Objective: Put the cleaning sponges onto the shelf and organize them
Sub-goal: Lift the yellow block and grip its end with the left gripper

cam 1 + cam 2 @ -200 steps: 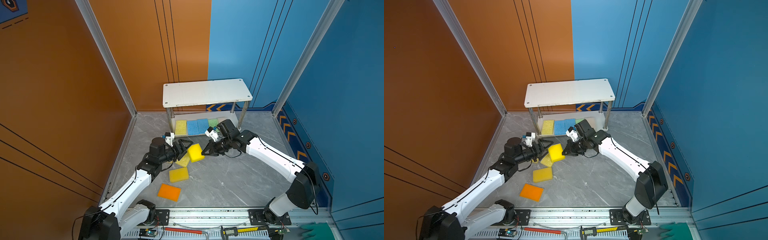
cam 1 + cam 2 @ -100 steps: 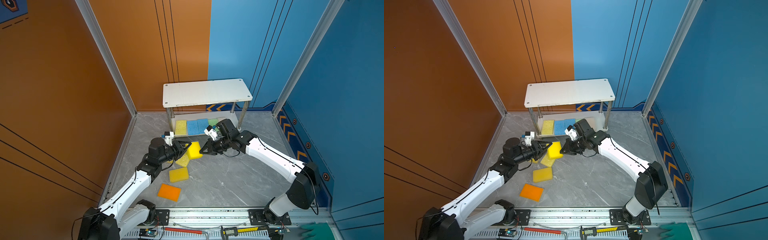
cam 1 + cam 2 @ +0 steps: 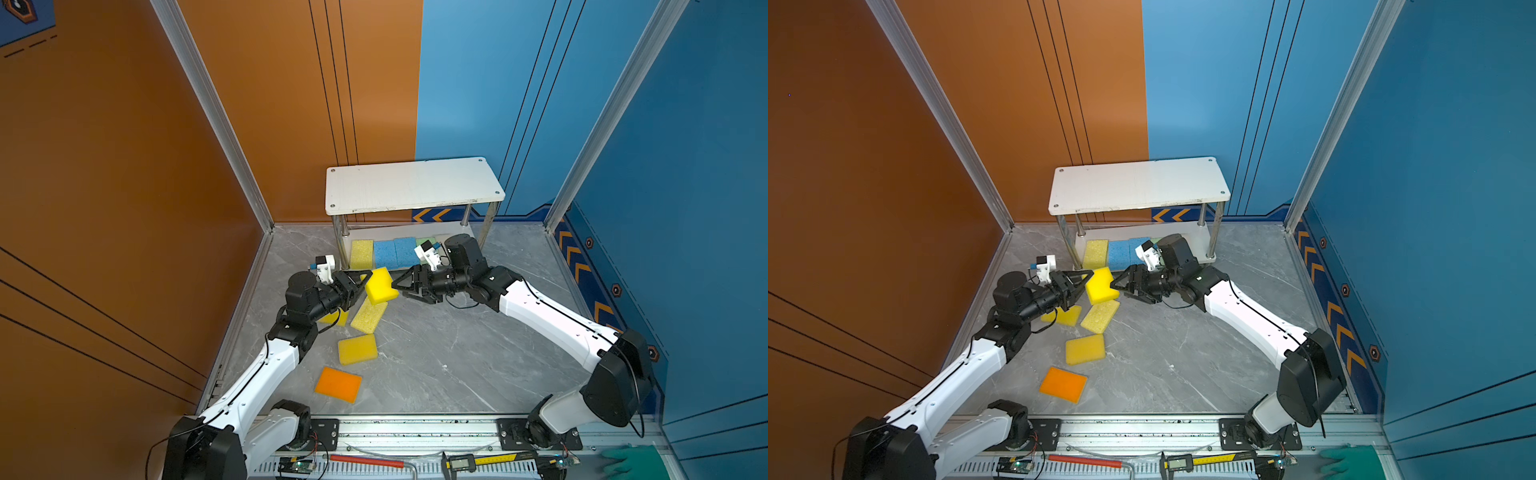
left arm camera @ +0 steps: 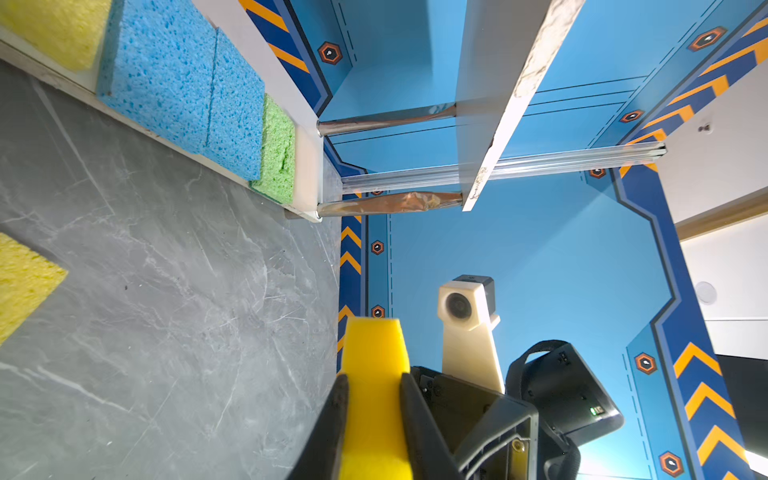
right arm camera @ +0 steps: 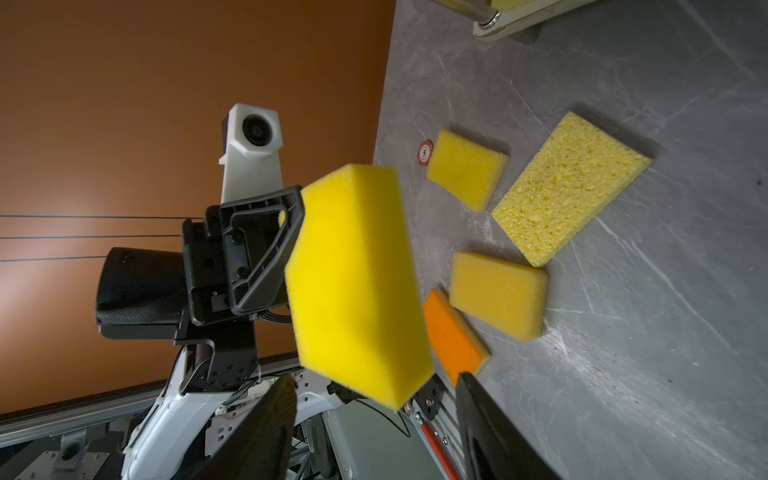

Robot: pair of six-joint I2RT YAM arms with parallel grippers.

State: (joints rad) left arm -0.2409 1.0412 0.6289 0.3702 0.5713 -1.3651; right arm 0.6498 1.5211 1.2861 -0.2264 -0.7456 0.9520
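The left pincer [image 3: 360, 286] is pressed together on the bright yellow sponge [image 3: 381, 286], gripping it across its thickness at its left edge; in the left wrist view the foam [image 4: 374, 353] juts out past the two black fingers [image 4: 337, 411]. The right pincer [image 3: 400, 290] faces it from the other side with its jaws spread, one to either side of the sponge's nearest corner [image 5: 353, 282], and with a gap to the foam on both sides. The sponge hangs clear of the table [image 3: 457, 353], left of the middle and just in front of the left front post of the shelf [image 3: 415, 187], which stands at the table's far edge. It is tilted, its broad face mostly upward, and as far as both top views show, its long axis runs roughly from the far edge toward the near edge, across the line between the pincers. Just below it on the table lies a porous yellow sponge [image 3: 369, 316], slanting from near left to far right. Nearer the front edge lie a yellow sponge [image 3: 357, 349] and an orange sponge [image 3: 338, 384].
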